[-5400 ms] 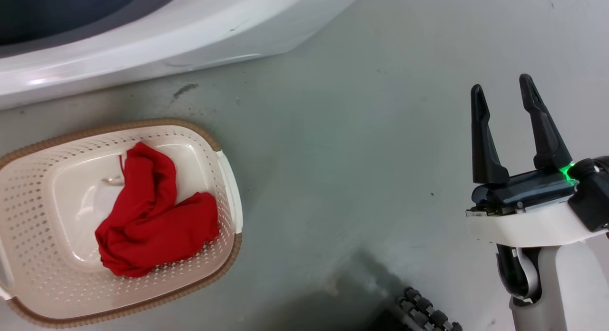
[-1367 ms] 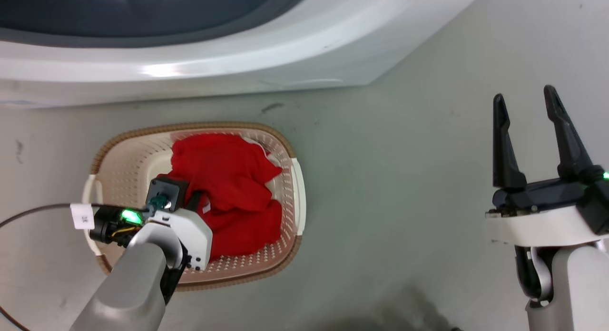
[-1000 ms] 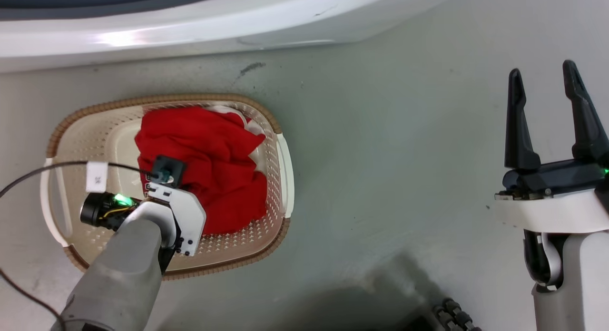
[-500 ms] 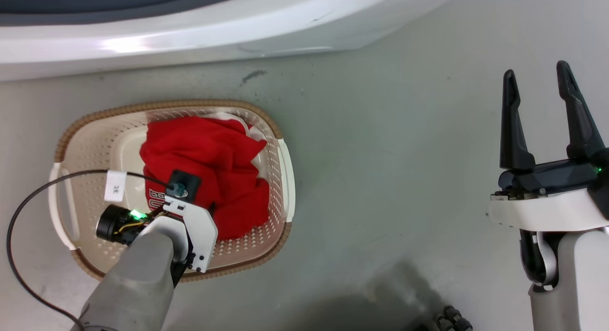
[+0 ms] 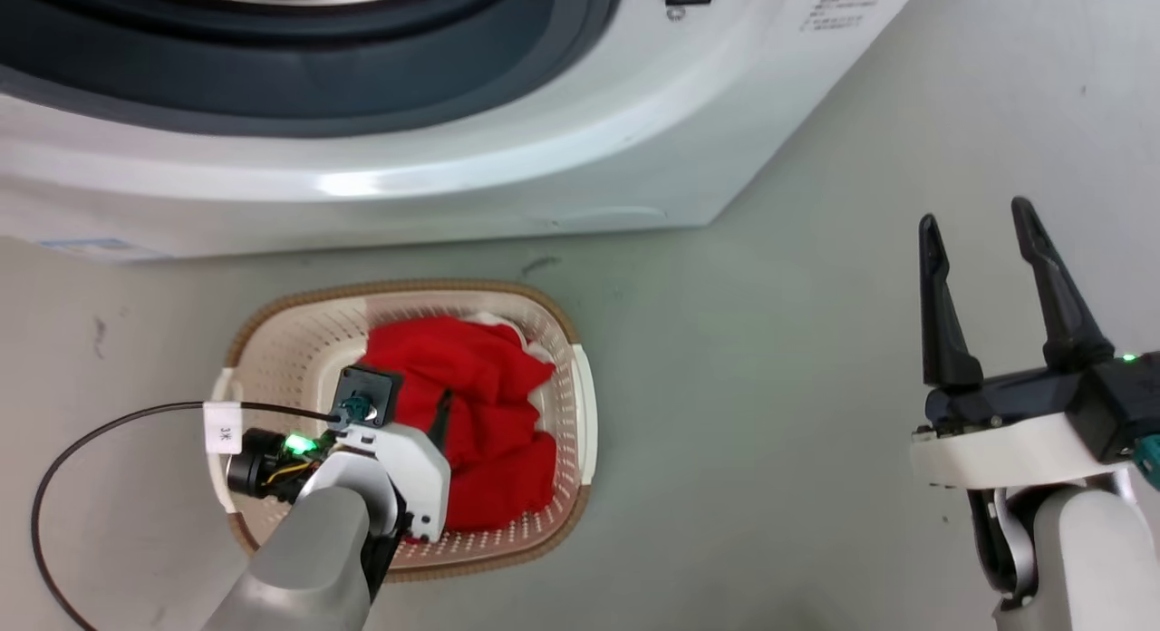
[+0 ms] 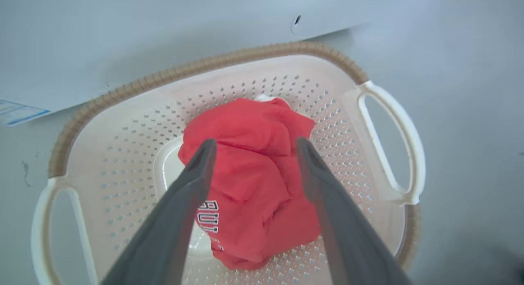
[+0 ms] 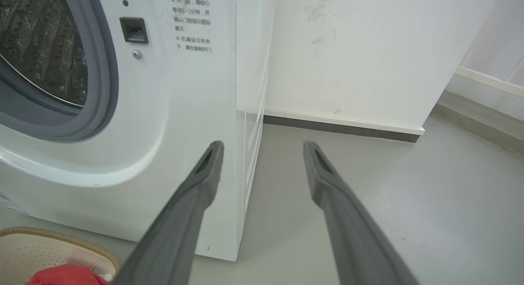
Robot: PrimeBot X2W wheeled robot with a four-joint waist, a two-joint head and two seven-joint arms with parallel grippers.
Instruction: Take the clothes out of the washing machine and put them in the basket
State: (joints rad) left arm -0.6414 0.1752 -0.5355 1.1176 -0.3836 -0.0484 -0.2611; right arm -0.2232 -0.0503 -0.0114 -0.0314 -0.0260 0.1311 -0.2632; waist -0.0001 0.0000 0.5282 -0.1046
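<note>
The clothes (image 6: 249, 170), crumpled bright red fabric with white print on one fold, lie heaped in the cream basket (image 6: 123, 133) with its brown rim. My left gripper (image 6: 254, 145) hangs open just above the heap, with nothing between its fingers. From the head, the clothes (image 5: 480, 404) fill the right half of the basket (image 5: 272, 359), partly under my left wrist (image 5: 399, 459). The washing machine (image 5: 507, 160) stands right behind the basket, and its steel drum (image 7: 37, 43) shows through the open porthole. My right gripper (image 5: 977, 228) is open and empty over the bare floor at the right.
A black cable (image 5: 82, 450) with a white tag loops from my left wrist over the floor left of the basket. A white wall with a dark skirting (image 7: 339, 125) stands right of the machine. The grey floor (image 5: 752, 386) lies between the basket and my right arm.
The head camera has tilted up, so more of the machine shows. Since the earliest frame, more red fabric lies in the basket and my left arm has come over it. The right gripper stays open.
</note>
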